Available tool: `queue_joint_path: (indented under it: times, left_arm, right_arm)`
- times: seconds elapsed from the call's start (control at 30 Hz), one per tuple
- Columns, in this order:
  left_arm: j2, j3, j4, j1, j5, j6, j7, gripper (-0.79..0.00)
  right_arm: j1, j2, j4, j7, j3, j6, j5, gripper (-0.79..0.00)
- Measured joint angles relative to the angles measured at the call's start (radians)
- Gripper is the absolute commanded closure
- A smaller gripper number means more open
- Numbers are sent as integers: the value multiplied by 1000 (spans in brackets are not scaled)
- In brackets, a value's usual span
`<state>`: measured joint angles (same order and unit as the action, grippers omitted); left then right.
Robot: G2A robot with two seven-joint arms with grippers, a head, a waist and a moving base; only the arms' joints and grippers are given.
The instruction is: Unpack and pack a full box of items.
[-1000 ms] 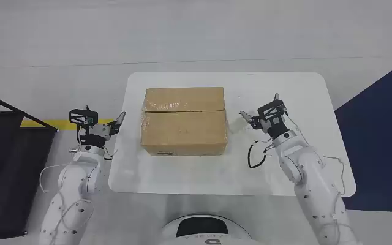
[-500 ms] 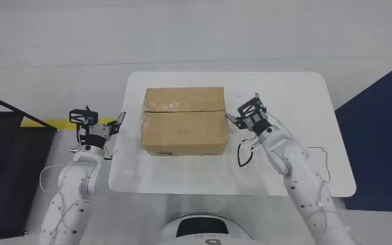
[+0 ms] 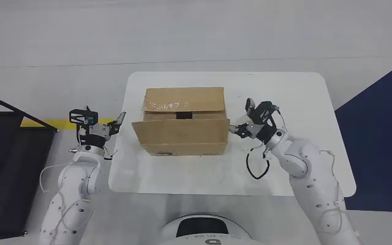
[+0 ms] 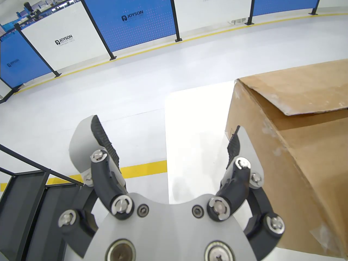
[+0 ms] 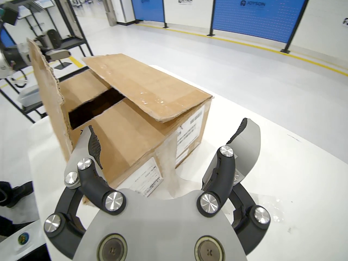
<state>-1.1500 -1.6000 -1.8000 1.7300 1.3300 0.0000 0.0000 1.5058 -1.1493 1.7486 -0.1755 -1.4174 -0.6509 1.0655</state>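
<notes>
Your box (image 3: pixel 184 131) sits on the white table (image 3: pixel 288 92), long side facing the robot. Its top is partly undone. The flap (image 5: pixel 46 88) on the robot's side of the box stands nearly upright. The flap (image 5: pixel 146 88) on the far side is tilted up only a little. Between them a dark slot (image 5: pixel 95 107) opens into the box, and what lies inside is too dark to make out. Loose clear tape (image 5: pixel 168 158) hangs down the right end of the box, next to two white labels (image 5: pixel 190 129).

Your right gripper (image 3: pixel 243 117) is just beside that right end, near the corner on the robot's side. Its fingers are spread apart and hold nothing. One fingertip is very close to the cardboard, though you cannot tell whether it touches.

Your left gripper (image 4: pixel 165 124) hangs off the left end of the box, a little apart from it and out past the table's edge. Its fingers are also spread wide, with nothing between them.
</notes>
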Motion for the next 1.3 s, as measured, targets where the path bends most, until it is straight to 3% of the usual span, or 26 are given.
queue_joint_path:
  times: [0.17, 0.33, 0.7, 0.83, 0.97, 1.3]
  left_arm:
    - [0, 0, 0, 0, 0, 0, 0, -785]
    - [0, 0, 0, 0, 0, 0, 0, -785]
    - [0, 0, 0, 0, 0, 0, 0, -785]
    - [0, 0, 0, 0, 0, 0, 0, -785]
    - [0, 0, 0, 0, 0, 0, 0, -785]
    - [0, 0, 0, 0, 0, 0, 0, -785]
  right_arm:
    - [26, 16, 23, -84, -10, -149, 6, -785]
    - [61, 24, 55, -77, -18, -183, 44, -785]
    - [83, 35, 63, -105, 21, -148, 238, -785]
    - [101, 40, 86, -31, -12, -167, 186, -785]
    - [121, 40, 93, 85, -75, -124, 34, -785]
    - [121, 39, 89, 89, -82, -115, 13, -785]
